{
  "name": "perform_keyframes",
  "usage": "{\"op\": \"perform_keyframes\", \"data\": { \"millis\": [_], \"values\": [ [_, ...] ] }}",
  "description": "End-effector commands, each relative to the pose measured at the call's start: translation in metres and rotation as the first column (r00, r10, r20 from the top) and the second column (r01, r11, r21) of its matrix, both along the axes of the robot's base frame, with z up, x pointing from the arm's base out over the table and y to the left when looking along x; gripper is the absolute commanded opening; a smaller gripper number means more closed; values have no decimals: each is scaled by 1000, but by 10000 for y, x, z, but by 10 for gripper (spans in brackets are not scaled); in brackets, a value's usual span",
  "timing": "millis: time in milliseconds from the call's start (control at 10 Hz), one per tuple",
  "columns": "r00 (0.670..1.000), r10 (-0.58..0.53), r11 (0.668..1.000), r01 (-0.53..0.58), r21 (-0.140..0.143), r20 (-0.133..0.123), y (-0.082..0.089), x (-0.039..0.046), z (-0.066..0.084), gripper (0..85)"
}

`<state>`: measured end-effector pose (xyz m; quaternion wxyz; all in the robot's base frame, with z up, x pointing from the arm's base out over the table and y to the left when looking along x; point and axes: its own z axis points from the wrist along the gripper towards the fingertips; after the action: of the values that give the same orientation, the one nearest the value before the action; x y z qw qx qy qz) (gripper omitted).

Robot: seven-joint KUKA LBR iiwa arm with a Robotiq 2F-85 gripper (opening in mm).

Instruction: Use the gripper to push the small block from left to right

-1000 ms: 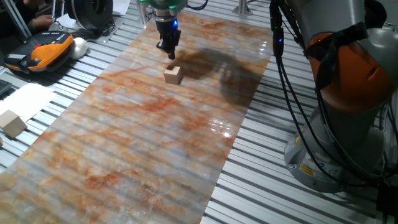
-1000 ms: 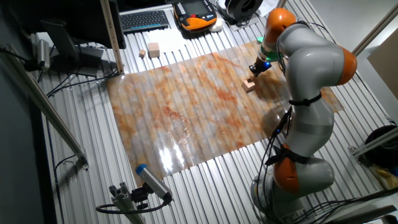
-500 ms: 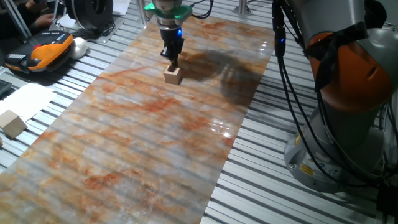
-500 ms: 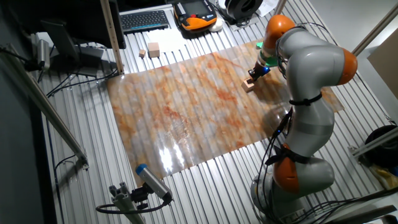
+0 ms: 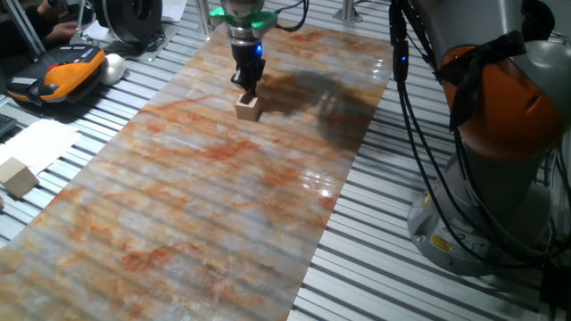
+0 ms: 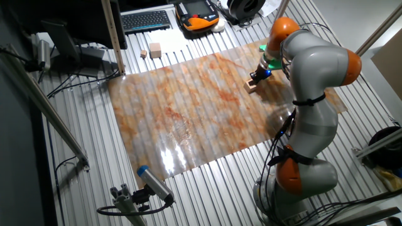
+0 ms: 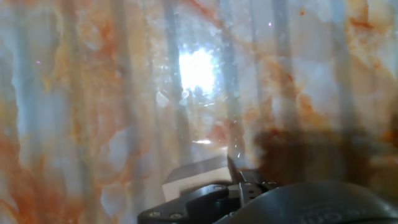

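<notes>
The small block point(image 5: 248, 108) is a tan wooden cube on the marbled sheet, at the far end in one fixed view. It also shows in the other fixed view point(image 6: 251, 86) and at the bottom of the hand view point(image 7: 194, 173). My gripper point(image 5: 249, 87), black with a blue light and a green ring, stands upright with its fingertips down on the block's top. It also shows in the other fixed view point(image 6: 257, 78). The fingers look closed together and hold nothing.
A larger pale wooden block point(image 5: 18, 176) lies off the sheet at the left, also seen near a tiny one point(image 6: 154, 50). An orange-black device point(image 5: 55, 76) lies at the top left. The arm's base point(image 5: 486, 178) stands on the right. A keyboard point(image 6: 146, 21) lies beyond the sheet.
My gripper has come down and toward the block, from just behind it to touching its top. The block has barely shifted.
</notes>
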<state>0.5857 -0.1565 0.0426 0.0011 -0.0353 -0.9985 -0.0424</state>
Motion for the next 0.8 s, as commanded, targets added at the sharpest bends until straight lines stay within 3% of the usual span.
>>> {"op": "perform_keyframes", "data": {
  "millis": [0,400,700],
  "values": [
    [1000,-7,1000,7,-2,3,37,-20,-25,0],
    [999,-32,999,32,29,2,89,-5,-27,0],
    [999,-50,998,50,28,-3,177,25,-13,0]
  ]
}}
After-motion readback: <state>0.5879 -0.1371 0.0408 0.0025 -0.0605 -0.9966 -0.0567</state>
